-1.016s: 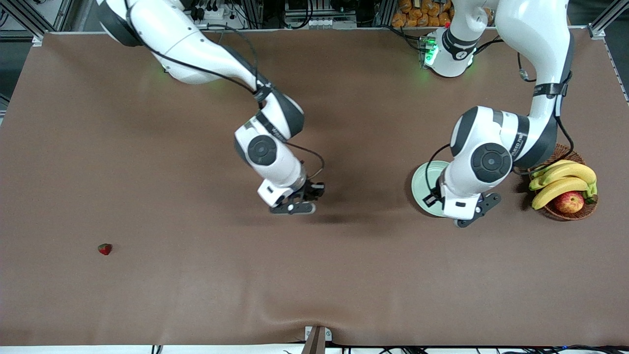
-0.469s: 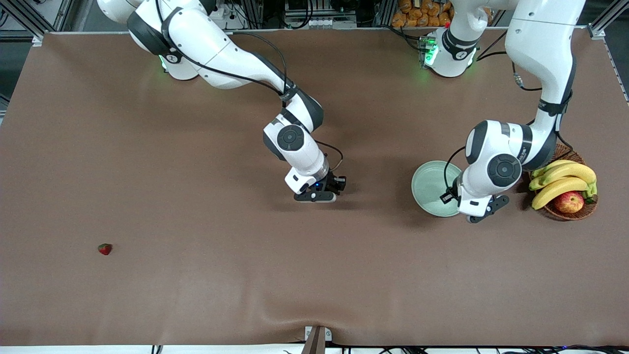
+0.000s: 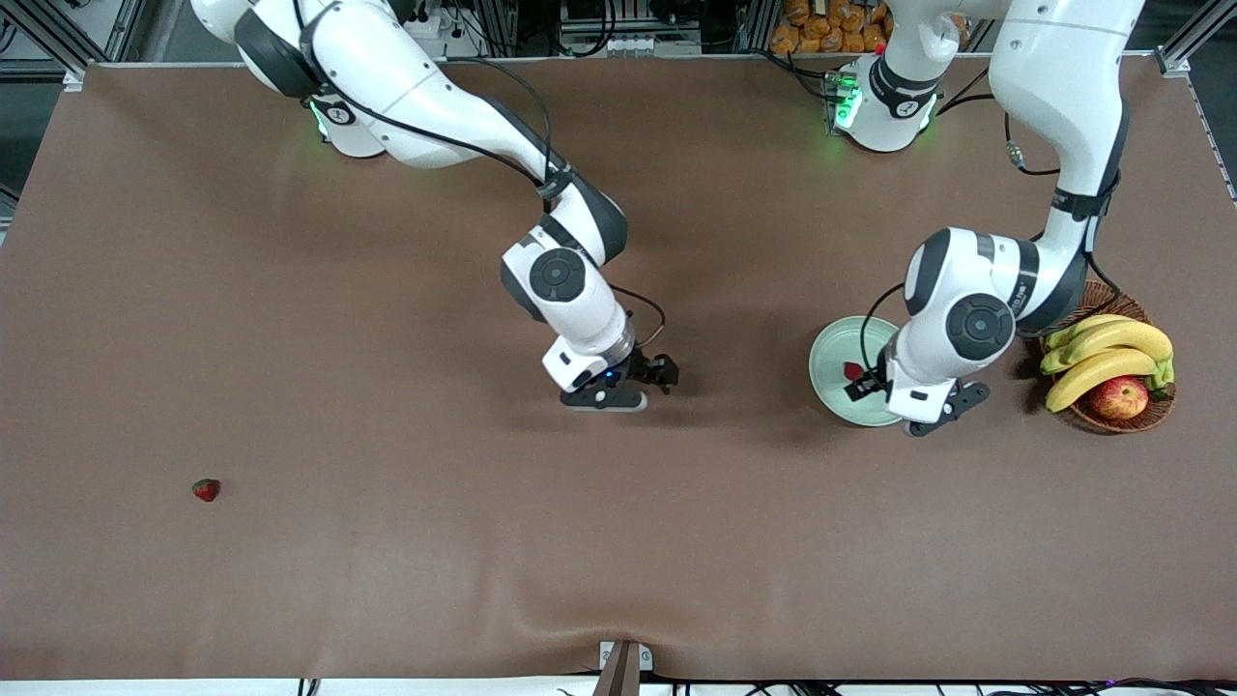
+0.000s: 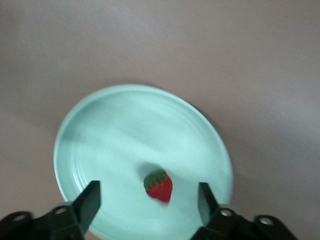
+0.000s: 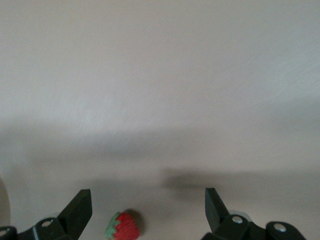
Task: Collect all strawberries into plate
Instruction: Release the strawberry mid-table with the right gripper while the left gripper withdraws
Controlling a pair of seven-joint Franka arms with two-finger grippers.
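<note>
A high front camera faces the robots across the surface (image 3: pixel 387 541); both wrist cameras look down closely; front and left wrist views share the plate (image 3: pixel 829 372).

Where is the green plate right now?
The plate sits toward the left arm's end of the table, beside the fruit basket, under the open left gripper.

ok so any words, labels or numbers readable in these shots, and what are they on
No text reads clearly in any view.
Small lettering on the left arm and right arm wrist links: too small to read.
Plate and the strawberry in it: no print.
Open left claw over the plate, open right claw over the table: no markings.
</note>
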